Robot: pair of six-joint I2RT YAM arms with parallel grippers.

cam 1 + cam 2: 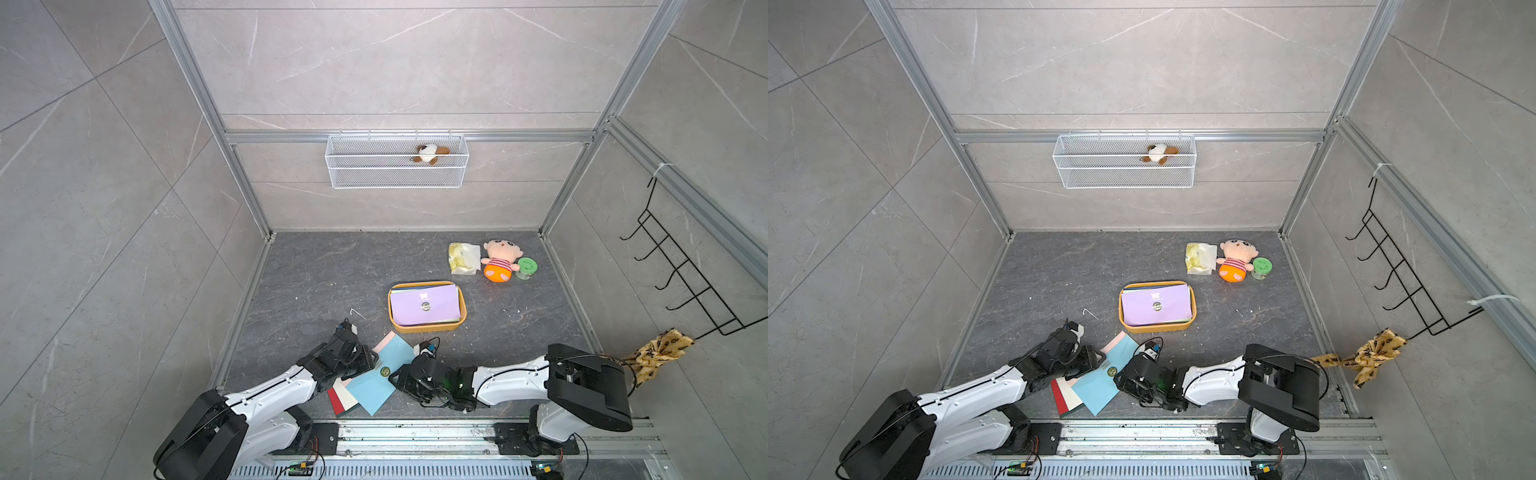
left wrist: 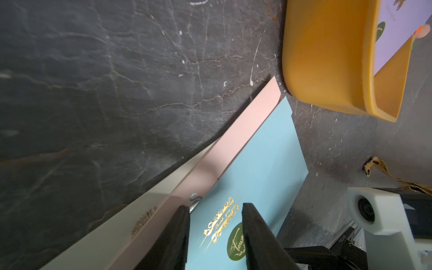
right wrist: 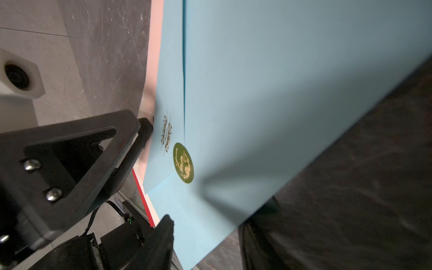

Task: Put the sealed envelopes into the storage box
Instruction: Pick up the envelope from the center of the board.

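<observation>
**Clerk:** Entry one, the item in hand?

**Keeper:** Light blue envelope (image 1: 370, 395), sealed with a dark green seal (image 3: 183, 163). It lies on top of a fanned pile near the storage box (image 1: 428, 328), on the robot's side of it and off its left corner. The left wrist view shows a small gap between pile and box.

**Clerk:** Beneath it?

**Keeper:** Pink envelope (image 2: 245, 121), cream envelope (image 2: 140, 210) and red envelope (image 1: 333, 401), each showing only an edge strip.

**Clerk:** Axis?

**Keeper:** The long axis points roughly at the storage box, one short end toward it.

**Clerk:** Fingers?

**Keeper:** The left fingers (image 2: 173, 236) stand apart over the envelope's middle, with the gold print and the seal between them. I cannot tell whether they touch the paper. The right fingers (image 3: 163, 238) also stand apart and straddle the long edge on the robot's right. That edge looks raised off the worktop (image 1: 316, 282), and nothing is clamped.

**Clerk:** Which arm is nearer?

**Keeper:** Both are at the envelope, on the side away from the storage box. In my judgement the right has the edge to close on, and the carry then runs along the long axis toward the box.

**Clerk:** Box contents?

**Keeper:** A stack of envelopes, with a lilac envelope (image 1: 409, 311) uppermost.

**Clerk:** Beyond the storage box?

**Keeper:** A plastic packet (image 1: 463, 257), a doll (image 1: 498, 259) and a green-lidded jar (image 1: 527, 268), well apart from it. None belongs to this lot.
</observation>
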